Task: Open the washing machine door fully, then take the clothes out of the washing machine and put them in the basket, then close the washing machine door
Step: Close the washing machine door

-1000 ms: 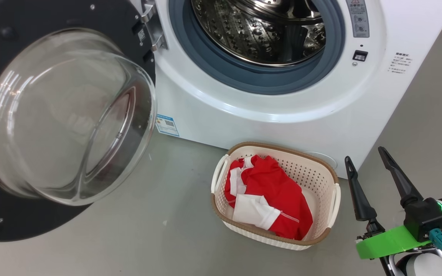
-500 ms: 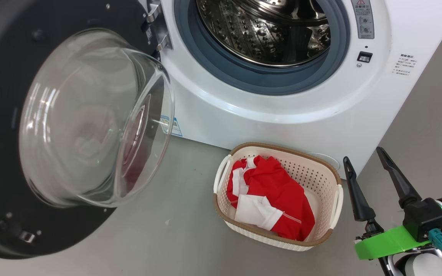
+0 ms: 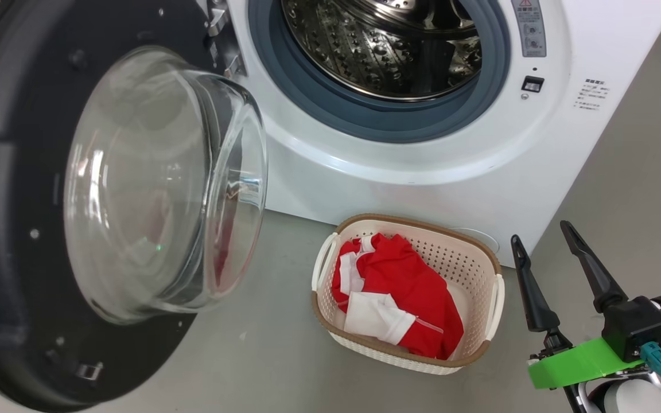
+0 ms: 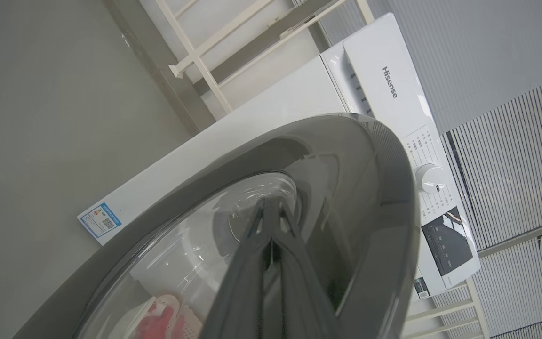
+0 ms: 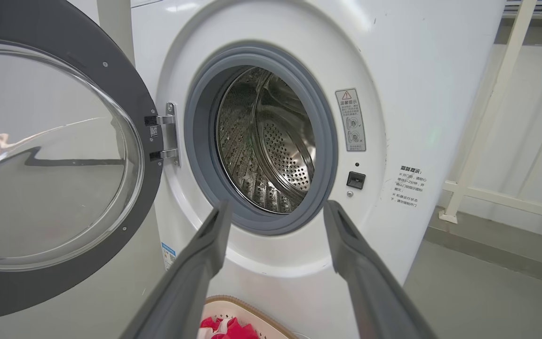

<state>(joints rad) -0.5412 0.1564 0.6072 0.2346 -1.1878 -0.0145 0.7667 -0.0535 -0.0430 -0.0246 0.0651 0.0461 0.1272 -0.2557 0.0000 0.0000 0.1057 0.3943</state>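
The washing machine door [image 3: 15, 229] hangs open at 9 o'clock of the drum [image 3: 382, 46] in the head view. The clothes [image 3: 411, 287] lie in the basket [image 3: 416, 221] on the floor at 6 o'clock, just before the washing machine [image 3: 422, 172]. The door is probably rigid and fairly weighty, swinging freely on the hinge [image 5: 170, 132] at its 3 o'clock edge. Its glossy black rim looks slippery to pinch, so a flat push on the outer face near the rim far from the hinge should serve better than a grasp. The glass should not be struck. Being round, the door has no long axis; its pivot line runs upright, and the glass bowl [image 3: 164, 183] bulges toward 3 o'clock, at the machine's front. In the left wrist view the left end effector [image 4: 267, 207] is closed and empty, tips at the door's outer window, though contact is unclear. The right end effector [image 3: 540, 232] waits at 4 o'clock, fingers spread wide, holding nothing.
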